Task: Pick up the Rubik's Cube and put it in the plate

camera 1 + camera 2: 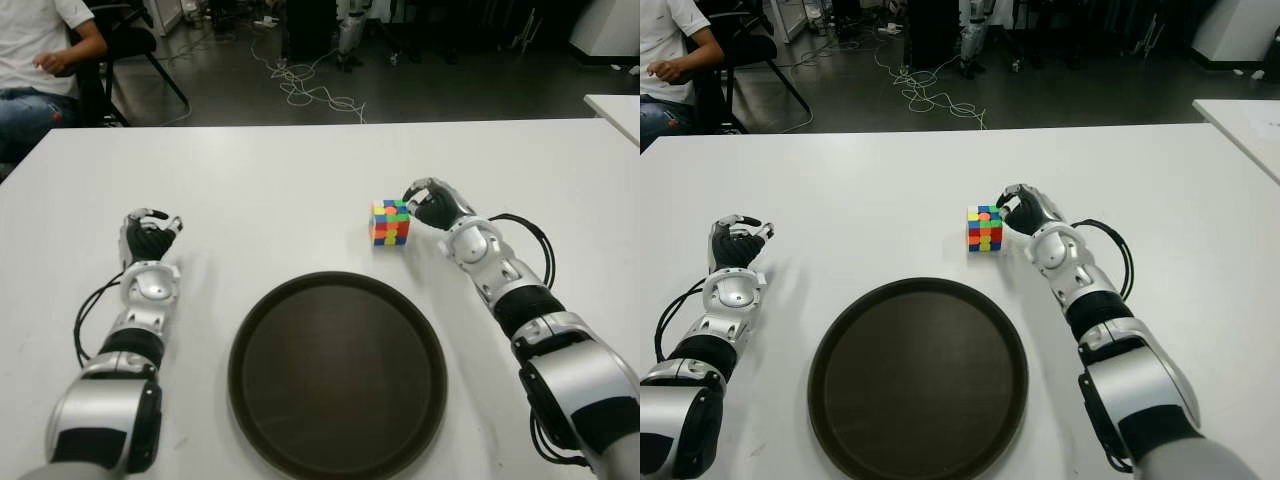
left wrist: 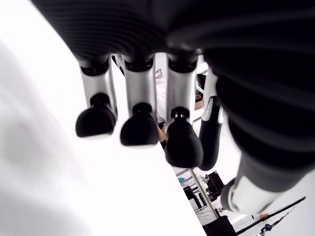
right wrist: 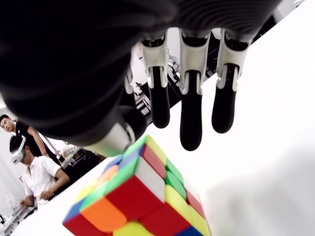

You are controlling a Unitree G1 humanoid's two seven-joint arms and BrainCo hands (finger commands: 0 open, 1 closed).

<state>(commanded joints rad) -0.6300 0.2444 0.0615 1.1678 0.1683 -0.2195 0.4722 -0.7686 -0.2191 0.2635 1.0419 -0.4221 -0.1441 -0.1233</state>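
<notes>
The Rubik's Cube (image 1: 390, 222) stands on the white table (image 1: 280, 170), just beyond the far right rim of the dark round plate (image 1: 338, 372), which holds nothing. My right hand (image 1: 428, 203) is right beside the cube on its right side. In the right wrist view its fingers (image 3: 191, 118) hang loosely past the cube (image 3: 138, 196) with the thumb close to it, and nothing is gripped. My left hand (image 1: 148, 235) shows at the left of the table, well left of the plate, its fingers (image 2: 140, 130) relaxed and holding nothing.
A person (image 1: 40, 60) sits on a chair beyond the table's far left corner. Cables (image 1: 310, 90) lie on the dark floor behind the table. Another white table's corner (image 1: 615, 105) shows at the far right.
</notes>
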